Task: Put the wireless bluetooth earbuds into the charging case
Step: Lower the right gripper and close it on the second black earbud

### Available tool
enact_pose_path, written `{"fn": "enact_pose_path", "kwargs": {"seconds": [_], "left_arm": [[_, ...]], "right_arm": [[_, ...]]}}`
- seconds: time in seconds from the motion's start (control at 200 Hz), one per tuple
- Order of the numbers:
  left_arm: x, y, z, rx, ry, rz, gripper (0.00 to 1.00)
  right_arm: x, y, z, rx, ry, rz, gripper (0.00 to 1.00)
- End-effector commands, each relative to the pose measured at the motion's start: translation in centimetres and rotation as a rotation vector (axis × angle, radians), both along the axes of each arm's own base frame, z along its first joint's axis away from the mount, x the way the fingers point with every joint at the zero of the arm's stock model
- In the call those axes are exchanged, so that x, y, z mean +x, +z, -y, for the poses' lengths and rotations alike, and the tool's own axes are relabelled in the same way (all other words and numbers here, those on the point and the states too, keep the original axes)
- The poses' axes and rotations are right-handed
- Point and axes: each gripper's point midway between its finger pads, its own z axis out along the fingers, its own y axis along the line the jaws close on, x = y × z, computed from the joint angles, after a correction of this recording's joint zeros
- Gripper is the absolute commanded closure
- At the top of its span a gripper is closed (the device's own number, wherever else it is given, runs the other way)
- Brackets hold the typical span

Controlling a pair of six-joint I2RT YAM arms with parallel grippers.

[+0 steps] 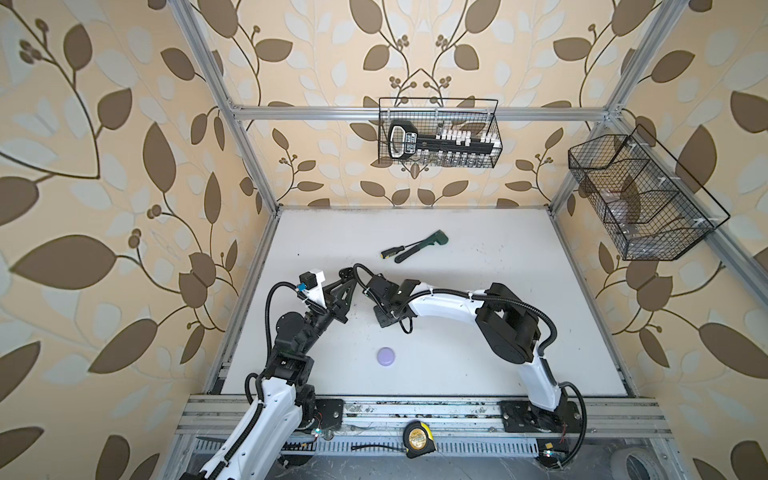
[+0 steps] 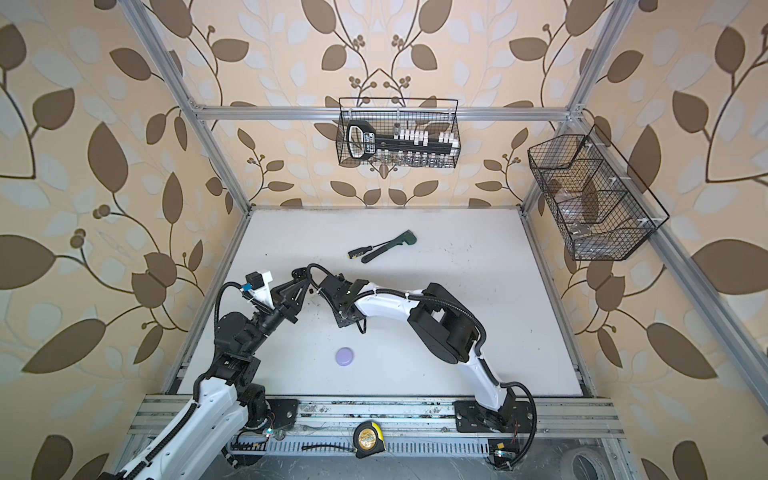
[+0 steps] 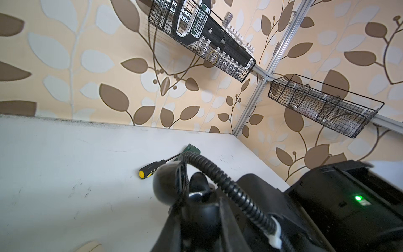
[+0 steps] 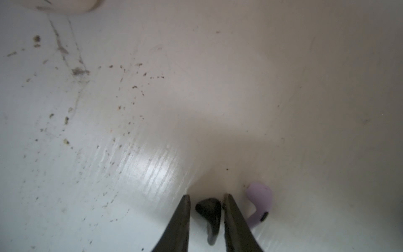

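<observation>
Jaws narrowly parted astride the black earbud point(image 4: 209, 210), the right pincer point(image 4: 206, 195) should be closed squarely, the lilac earbud point(image 4: 259, 203) beside it untouched; the left pincer point(image 1: 348, 275) is closed.

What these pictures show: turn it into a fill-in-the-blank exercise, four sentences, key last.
1. The right gripper straddles a tiny stemmed plastic earbud coloured ___.
2. Just outside its jaws lies a second stemmed earbud, coloured ___.
3. In both top views, the round lilac plastic case lies on the white table with its lid ___.
4. The black-handled screwdriver has a butt end coloured ___.
Missing words: black; lilac; closed; yellow.
</observation>
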Motion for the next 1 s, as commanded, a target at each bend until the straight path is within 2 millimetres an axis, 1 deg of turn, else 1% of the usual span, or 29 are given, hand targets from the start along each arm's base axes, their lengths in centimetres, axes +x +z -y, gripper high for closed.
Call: {"fn": "enact_pose_path", "kwargs": {"seconds": [0.0,0.32,0.49,0.585,0.68,0.705,0.79,0.9,0.995], "left_arm": [[-0.2,1.2,-0.4,-0.008,0.017,0.06,1.0],[-0.5,1.4,-0.2,-0.005,0.0,0.072,1.0],[-0.8,1.5,0.1,0.006,-0.021,0.091,1.0],[-1.2,1.6,0.8,0.025,-0.067,0.105,1.0],[-1.8,1.7,2.1,0.041,-0.153,0.136,1.0],[-1.9,1.7,2.4,0.045,-0.172,0.141,1.0],[-1.4,1.3,2.7,0.058,-0.186,0.127,1.0],[-0.6,0.5,3.3,0.084,-0.191,0.105,1.0],[-0.2,-0.2,4.6,0.122,-0.21,0.101,1.0]], "right_arm": [[-0.3,-1.3,0.6,-0.043,-0.005,-0.03,0.74],[-0.4,-1.2,0.6,-0.035,-0.018,-0.024,0.8],[-0.6,-0.2,0.2,0.01,-0.028,-0.011,0.82],[-0.7,0.7,0.1,0.038,-0.033,-0.001,0.82],[-0.8,2.2,0.3,0.068,-0.039,0.016,0.83],[-0.7,2.9,0.4,0.079,-0.043,0.027,0.83],[-0.7,5.0,1.1,0.113,-0.057,0.06,0.83],[-0.7,7.4,2.9,0.161,-0.092,0.102,0.83],[-0.8,9.1,5.1,0.196,-0.134,0.136,0.83]]}}
